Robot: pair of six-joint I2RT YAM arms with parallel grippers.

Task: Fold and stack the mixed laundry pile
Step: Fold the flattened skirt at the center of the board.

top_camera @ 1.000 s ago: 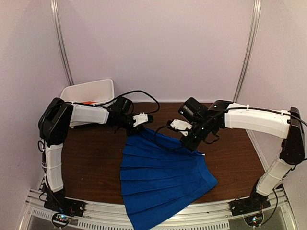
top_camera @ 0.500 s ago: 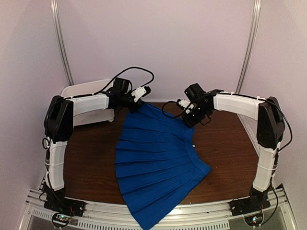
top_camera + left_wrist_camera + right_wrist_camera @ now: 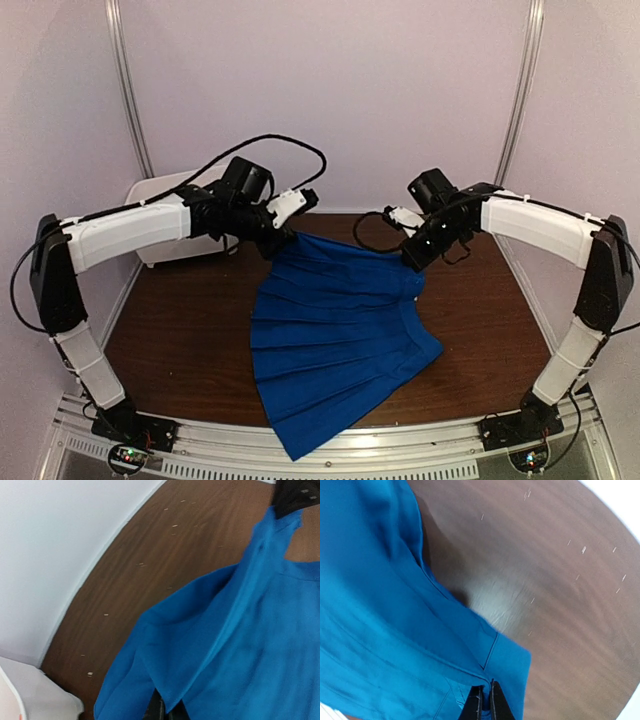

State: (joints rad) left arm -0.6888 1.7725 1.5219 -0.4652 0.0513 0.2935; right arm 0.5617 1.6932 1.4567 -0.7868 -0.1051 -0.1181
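Early stage, by judgement: no fold is made, no stack is begun. The blue garment (image 3: 335,340) is spread across the centre of the table (image 3: 180,330). Its hem is draped over the near edge at the bottom of the frame, and its far edge is held off the table. The left tool (image 3: 282,236) is clamped on the upper-left corner, the right tool (image 3: 413,262) on the upper-right corner. Counted: one blue garment, two tools, one white bin (image 3: 155,188) at upper left. The orange shirt is not plainly seen. Folding of both garments and stacking are left.
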